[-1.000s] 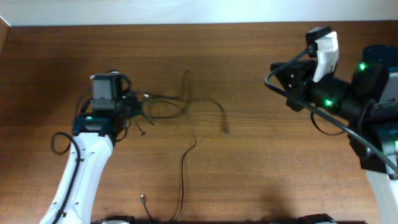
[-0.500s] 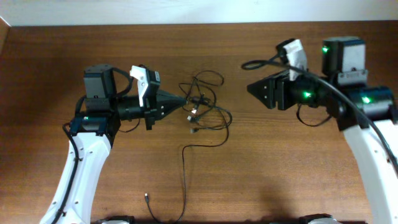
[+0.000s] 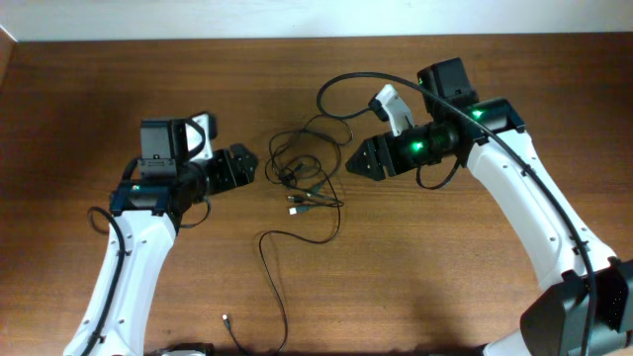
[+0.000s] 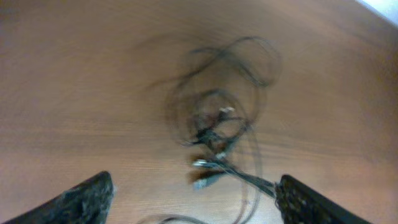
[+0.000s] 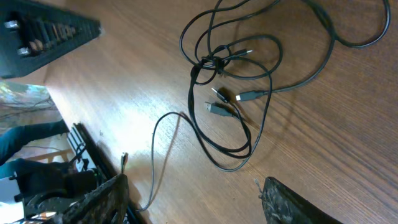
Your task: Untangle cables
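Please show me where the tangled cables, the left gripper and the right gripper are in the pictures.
cables [image 5: 208, 64], right wrist view, on the knot where strands cross.
left gripper [image 3: 249, 165], overhead view, midway between its fingertips.
right gripper [image 3: 350, 164], overhead view, midway between its fingertips.

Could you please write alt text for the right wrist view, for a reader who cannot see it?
A knotted bundle of thin black cables lies on a brown wooden table, several plug ends exposed. The right gripper is open, not touching it, holding nothing.
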Robot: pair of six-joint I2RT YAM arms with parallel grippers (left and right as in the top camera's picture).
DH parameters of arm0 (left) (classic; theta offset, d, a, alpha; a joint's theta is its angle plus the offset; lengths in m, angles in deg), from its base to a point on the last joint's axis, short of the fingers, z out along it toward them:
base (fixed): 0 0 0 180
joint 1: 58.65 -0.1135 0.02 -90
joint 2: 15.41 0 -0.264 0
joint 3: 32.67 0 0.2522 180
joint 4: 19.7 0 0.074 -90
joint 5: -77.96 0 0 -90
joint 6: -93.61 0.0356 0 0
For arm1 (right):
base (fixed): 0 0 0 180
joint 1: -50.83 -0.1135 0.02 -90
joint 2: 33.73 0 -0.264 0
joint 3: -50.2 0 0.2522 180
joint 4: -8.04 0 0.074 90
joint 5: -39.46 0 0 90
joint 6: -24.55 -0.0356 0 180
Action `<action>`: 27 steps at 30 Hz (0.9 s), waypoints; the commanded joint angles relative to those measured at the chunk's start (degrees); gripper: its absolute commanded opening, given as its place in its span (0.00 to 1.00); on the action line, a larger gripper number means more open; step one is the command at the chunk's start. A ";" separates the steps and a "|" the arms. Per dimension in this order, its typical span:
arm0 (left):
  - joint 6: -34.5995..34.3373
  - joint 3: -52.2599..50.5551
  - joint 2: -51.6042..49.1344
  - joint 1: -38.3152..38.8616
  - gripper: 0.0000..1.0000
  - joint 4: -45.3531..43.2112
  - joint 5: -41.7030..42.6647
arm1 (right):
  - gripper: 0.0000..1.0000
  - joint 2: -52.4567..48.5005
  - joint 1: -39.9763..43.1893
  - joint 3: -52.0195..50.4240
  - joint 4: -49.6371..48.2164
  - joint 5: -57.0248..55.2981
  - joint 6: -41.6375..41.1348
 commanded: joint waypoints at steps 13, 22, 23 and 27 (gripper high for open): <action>-42.45 -13.75 -13.27 1.75 0.50 -24.00 4.13 | 0.69 0.09 -4.57 0.31 -0.13 -15.08 -4.37; -42.45 -13.75 -25.86 5.64 0.34 -39.15 6.97 | 0.69 0.09 -4.59 0.31 0.09 -14.82 -4.39; -42.47 -13.75 -26.25 5.95 0.05 -39.71 6.99 | 0.69 0.09 -4.57 0.31 0.09 -14.82 -4.42; -34.64 -13.73 -25.90 5.92 0.00 -39.87 7.41 | 0.64 0.09 -5.09 0.28 1.81 -13.70 -5.70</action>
